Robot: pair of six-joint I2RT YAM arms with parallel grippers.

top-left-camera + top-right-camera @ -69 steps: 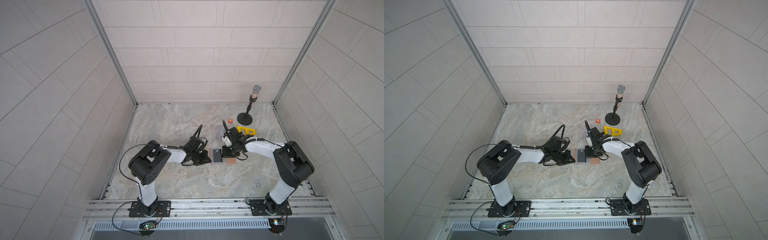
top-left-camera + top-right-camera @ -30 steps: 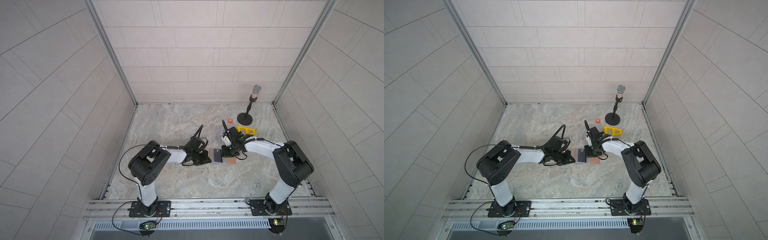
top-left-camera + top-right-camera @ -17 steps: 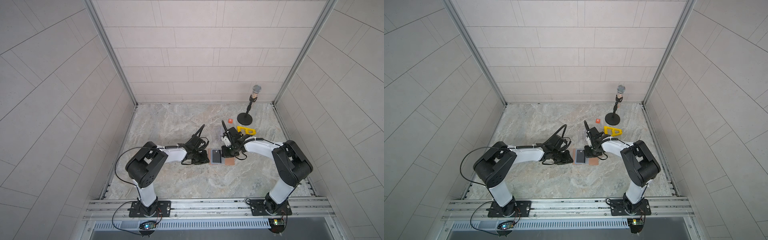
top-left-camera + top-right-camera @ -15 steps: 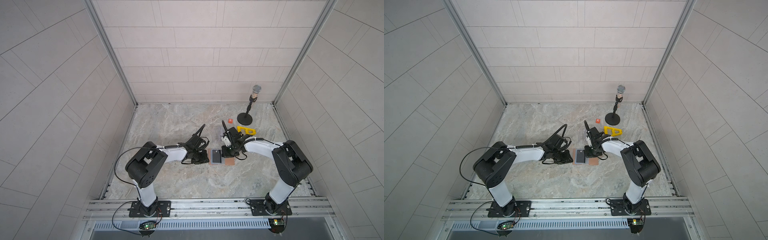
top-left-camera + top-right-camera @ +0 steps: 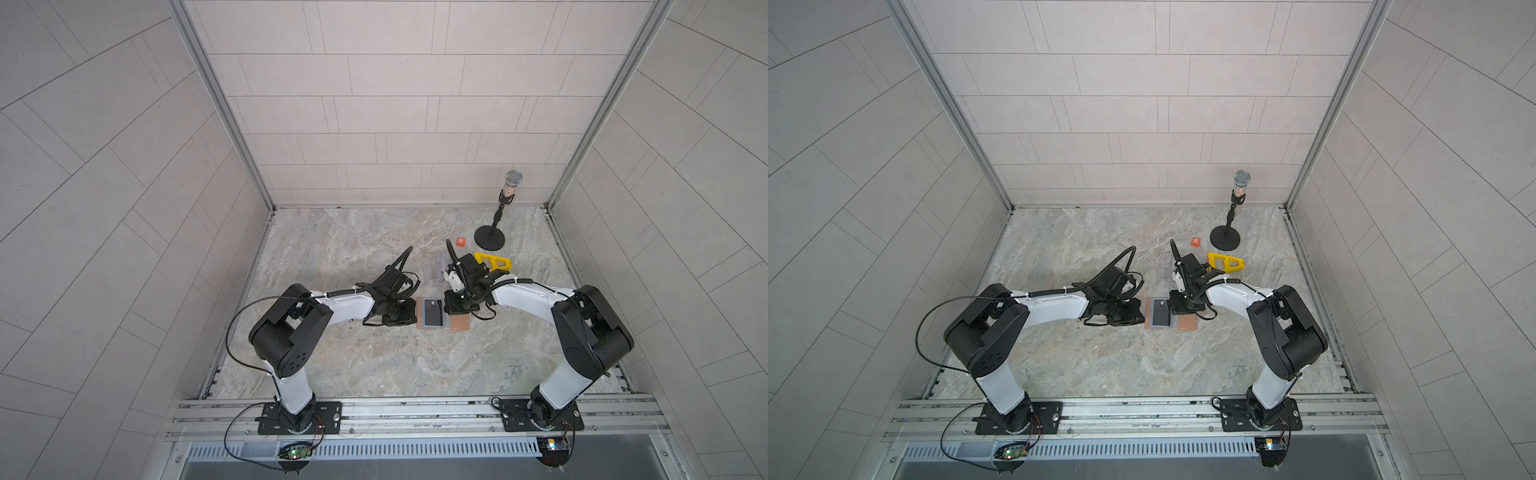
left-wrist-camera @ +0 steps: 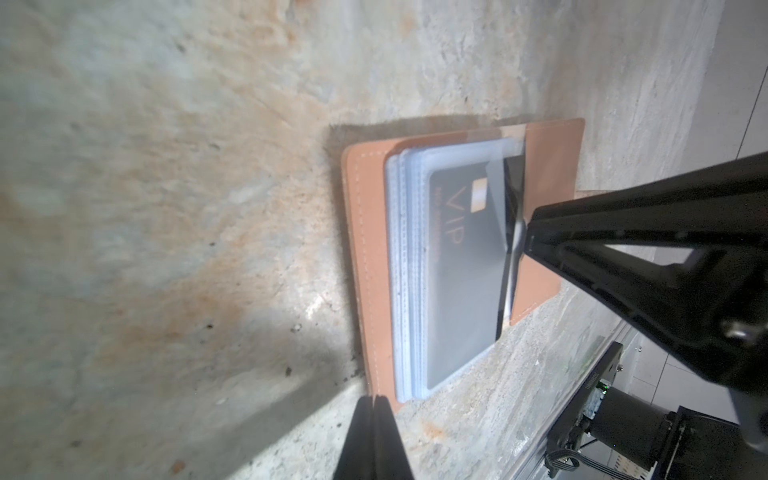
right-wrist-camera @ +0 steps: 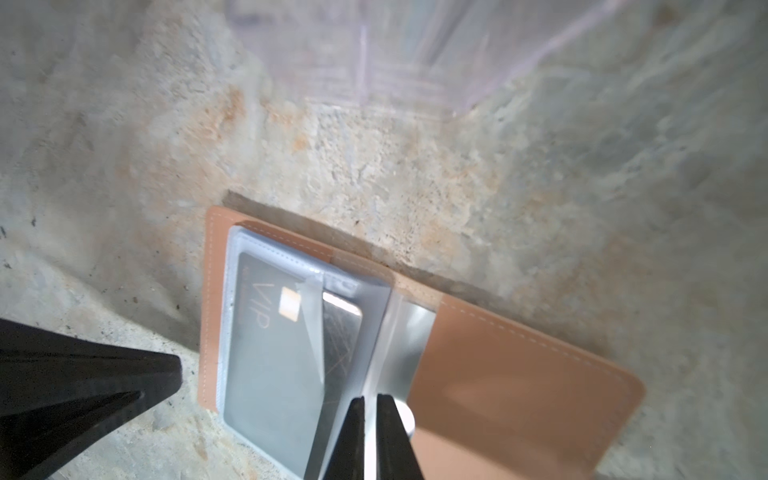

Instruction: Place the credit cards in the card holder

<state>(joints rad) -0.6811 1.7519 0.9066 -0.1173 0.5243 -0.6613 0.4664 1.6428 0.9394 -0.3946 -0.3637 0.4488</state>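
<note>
The tan card holder (image 5: 459, 322) (image 5: 1187, 323) lies open on the table between my grippers. A black credit card (image 5: 433, 313) (image 6: 461, 266) marked VIP sits inside a clear sleeve on its left half. My right gripper (image 5: 452, 306) (image 7: 370, 400) is shut on a raised clear sleeve leaf at the fold and holds it up off the card (image 7: 266, 345). My left gripper (image 5: 414, 312) (image 6: 374, 400) is shut and holds nothing. Its tips rest on the table at the holder's (image 6: 365, 249) left edge. No other credit cards show.
A clear acrylic stand (image 5: 434, 268) stands just behind the holder. Behind the right gripper lies a yellow tool (image 5: 492, 262). A small orange square marked R (image 5: 460, 241) and a microphone stand (image 5: 490, 239) are at the back right.
The left arm has shifted slightly to the left, and its gripper has drawn a little back from the holder's edge. The right gripper has stayed at the sleeve.
</note>
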